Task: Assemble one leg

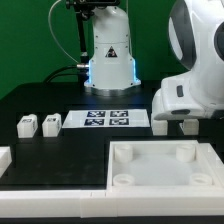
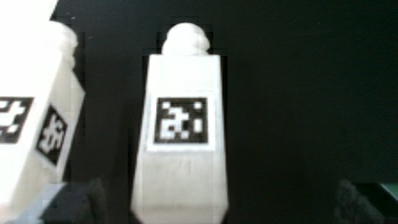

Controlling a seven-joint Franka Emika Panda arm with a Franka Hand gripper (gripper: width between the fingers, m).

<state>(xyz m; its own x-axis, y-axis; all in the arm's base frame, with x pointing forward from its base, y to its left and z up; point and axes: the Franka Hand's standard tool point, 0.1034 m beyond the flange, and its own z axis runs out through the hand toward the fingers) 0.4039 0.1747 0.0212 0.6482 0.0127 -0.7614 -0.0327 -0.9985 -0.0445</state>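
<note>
In the wrist view a white leg [image 2: 182,130] with a black-and-white tag lies lengthwise on the black table, its peg end pointing away from the gripper. A second leg [image 2: 39,110] lies beside it, partly cut off by the frame edge. My gripper [image 2: 214,205] is open, with dark fingertips [image 2: 63,205] standing wide on either side of the middle leg's near end and not touching it. In the exterior view the arm's white hand [image 1: 190,95] hangs low over two legs [image 1: 186,126] at the exterior view's right. The fingers are hidden there.
Two more legs [image 1: 27,125] lie at the exterior view's left. The marker board [image 1: 108,120] lies in the middle. The large white tray [image 1: 160,165] with round corner sockets fills the front. The robot base [image 1: 108,55] stands behind.
</note>
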